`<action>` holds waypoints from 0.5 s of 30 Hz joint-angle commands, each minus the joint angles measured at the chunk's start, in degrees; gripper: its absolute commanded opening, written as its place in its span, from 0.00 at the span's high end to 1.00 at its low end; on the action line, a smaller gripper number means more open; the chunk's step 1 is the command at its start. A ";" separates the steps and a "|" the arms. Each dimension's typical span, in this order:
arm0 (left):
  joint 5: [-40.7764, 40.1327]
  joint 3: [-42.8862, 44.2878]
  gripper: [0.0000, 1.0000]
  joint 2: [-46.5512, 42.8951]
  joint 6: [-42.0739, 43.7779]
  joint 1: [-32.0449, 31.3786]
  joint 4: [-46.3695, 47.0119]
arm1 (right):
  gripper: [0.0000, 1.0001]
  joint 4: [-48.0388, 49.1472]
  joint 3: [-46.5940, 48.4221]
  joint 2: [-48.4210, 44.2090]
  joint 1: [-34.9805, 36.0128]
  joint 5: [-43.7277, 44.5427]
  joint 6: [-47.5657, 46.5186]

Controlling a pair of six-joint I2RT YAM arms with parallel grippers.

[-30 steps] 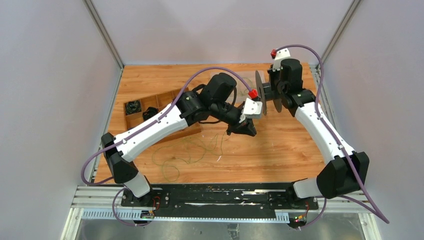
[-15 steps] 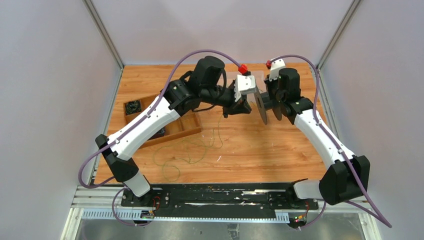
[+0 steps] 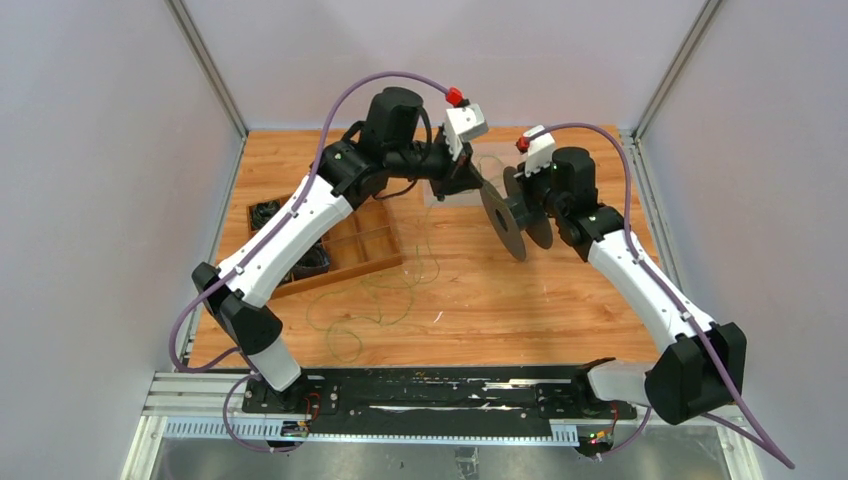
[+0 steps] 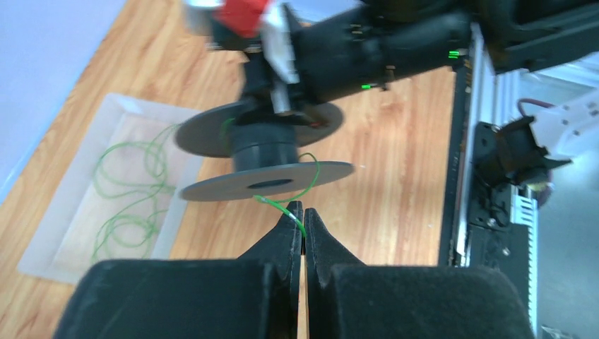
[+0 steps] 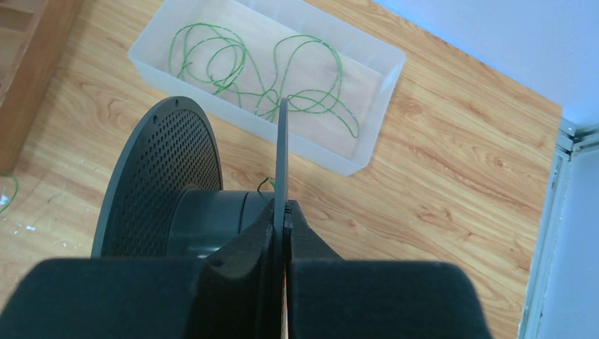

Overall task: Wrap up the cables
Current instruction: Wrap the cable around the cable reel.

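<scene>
My left gripper (image 4: pixel 304 210) is shut on the end of a thin green cable (image 4: pixel 285 210), which arcs up over the rim of a dark grey spool (image 4: pixel 265 185). In the top view the left gripper (image 3: pixel 472 185) is raised at the back, right beside the spool (image 3: pixel 503 212). The right gripper (image 5: pixel 285 206) is shut on the spool's thin flange (image 5: pixel 282 141), holding it off the table, with the perforated flange (image 5: pixel 162 176) to its left. The cable trails down to loose loops (image 3: pixel 375 305) on the wood.
A clear plastic tray (image 5: pixel 374 85) with more green cable loops (image 5: pixel 282 78) lies at the back of the table. A wooden compartment box (image 3: pixel 355 255) with small black bundles sits at the left, partly under the left arm. Metal frame rails edge the table.
The left arm has lifted from the table's middle and swung back toward the spool, drawing the cable up. The right gripper has shifted the spool leftward and tilted it.
</scene>
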 commanded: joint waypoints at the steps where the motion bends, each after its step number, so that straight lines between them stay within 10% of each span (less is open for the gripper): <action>1: -1.29 1.82 1.00 0.71 -3.36 4.16 3.13 | 0.99 0.65 -1.07 -2.65 0.78 -5.06 -1.74; 15: -2.52 0.60 1.00 2.18 -4.62 12.37 4.57 | 0.99 -4.87 -1.77 -5.58 0.78 -14.56 -5.49</action>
